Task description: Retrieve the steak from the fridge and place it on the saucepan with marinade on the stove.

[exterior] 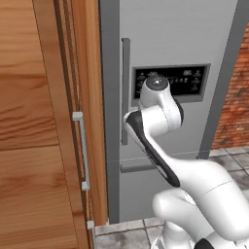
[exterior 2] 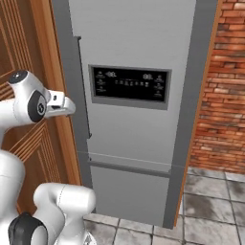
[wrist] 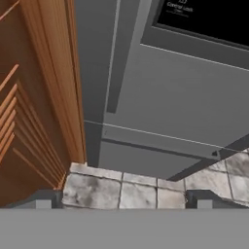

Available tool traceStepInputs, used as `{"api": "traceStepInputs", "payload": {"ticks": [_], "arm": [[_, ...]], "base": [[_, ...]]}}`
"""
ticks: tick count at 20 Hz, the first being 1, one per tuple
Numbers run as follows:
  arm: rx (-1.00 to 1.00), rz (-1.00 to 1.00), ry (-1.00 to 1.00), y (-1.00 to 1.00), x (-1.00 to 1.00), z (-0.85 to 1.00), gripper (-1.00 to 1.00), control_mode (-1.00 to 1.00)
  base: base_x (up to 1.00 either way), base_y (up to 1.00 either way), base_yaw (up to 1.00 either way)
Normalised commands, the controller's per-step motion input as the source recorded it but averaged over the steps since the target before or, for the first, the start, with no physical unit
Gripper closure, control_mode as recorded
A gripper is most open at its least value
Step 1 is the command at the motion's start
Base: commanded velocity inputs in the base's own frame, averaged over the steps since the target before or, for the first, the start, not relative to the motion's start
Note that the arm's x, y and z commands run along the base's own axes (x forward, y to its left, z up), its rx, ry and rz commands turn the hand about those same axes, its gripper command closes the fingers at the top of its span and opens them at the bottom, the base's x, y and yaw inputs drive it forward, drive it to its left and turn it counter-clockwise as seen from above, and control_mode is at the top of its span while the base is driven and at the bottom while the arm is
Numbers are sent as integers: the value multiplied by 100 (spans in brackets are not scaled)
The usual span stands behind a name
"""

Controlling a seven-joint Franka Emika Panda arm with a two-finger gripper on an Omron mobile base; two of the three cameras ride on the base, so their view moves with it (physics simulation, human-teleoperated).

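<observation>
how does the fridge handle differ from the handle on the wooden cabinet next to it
The fridge handle is a long grey bar, dark like the fridge steel; the cabinet handle is a thinner, paler rod with light end mounts. The fridge handle starts higher up; the cabinet handle sits lower, against the wooden cabinet. Both run vertically, and both doors are shut.

The fridge (exterior 2: 134, 57) looks like matt grey steel, the cabinet (exterior: 34, 121) grained wood, the wall (exterior 2: 225, 95) rough red brick.
</observation>
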Motion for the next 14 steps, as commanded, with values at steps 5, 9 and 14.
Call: {"api": "traceStepInputs", "payload": {"ticks": [5,9,14], "arm": [[4,0,-16,0,0,25,-100,-100],[0,0,-9,0,20,0,-100,-100],[4,0,-4,0,45,0,-100,-100]], "base": [[0,0,0],[0,0,0],[0,0,0]]}}
